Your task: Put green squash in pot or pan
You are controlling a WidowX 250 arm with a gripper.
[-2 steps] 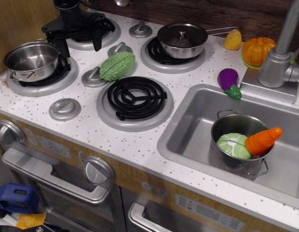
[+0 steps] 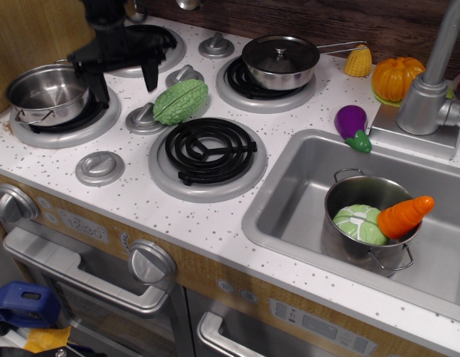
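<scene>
Across the white speckled surface (image 2: 215, 216) of the toy kitchen, little differs from a moment ago: only the black pincer (image 2: 120, 74) has shifted, dipping slightly over the rear burner (image 2: 152, 44). Its fingers stand apart, gripping nothing, one tip by the pot's rim, the other just short of the squash (image 2: 180, 101).

At four o'clock lies the steel sink (image 2: 304, 171), with a second pot (image 2: 368, 223) holding a cabbage (image 2: 359, 224) and a carrot (image 2: 405, 215). A grey tap (image 2: 431, 89) rises at two o'clock, against dark wood panelling.

The empty pot sits on the burner at nine o'clock. A lidded pan (image 2: 280, 61) occupies the twelve o'clock burner. The bumpy green squash rests on the surface between the burners, apart from the pot, leaning on a grey knob (image 2: 144, 119). An eggplant (image 2: 353, 126), pumpkin (image 2: 394, 78) and corn (image 2: 358, 62) lie near the tap.
</scene>
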